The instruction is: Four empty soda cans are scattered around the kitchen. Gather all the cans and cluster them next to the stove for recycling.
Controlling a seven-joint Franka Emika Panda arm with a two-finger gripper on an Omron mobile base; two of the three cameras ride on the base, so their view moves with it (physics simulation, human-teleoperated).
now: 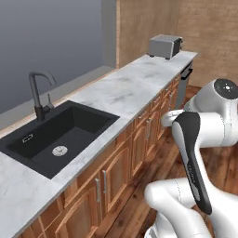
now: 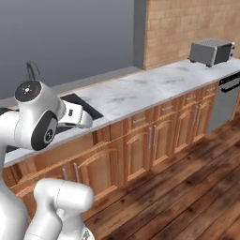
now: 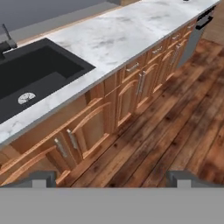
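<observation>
Soda cans: none spotted along the marble surface [image 1: 121, 90] from sink [image 1: 56, 135] to toaster [image 1: 165, 45] at far end | gripper [image 3: 111, 177] wide, holding nothing, aimed at cabinets | step: searching | next: drive on, locate a can and the stove

The white arm [image 1: 200, 153] stands folded, its dark-jointed upper link rising to a rounded elbow [image 2: 35, 117], with the forearm reaching forward at about counter height. In the hand view, the gripper [image 3: 112, 178] points down and forward; its 2 dark fingertips [image 3: 37, 178] sit wide apart, nothing between them.
</observation>
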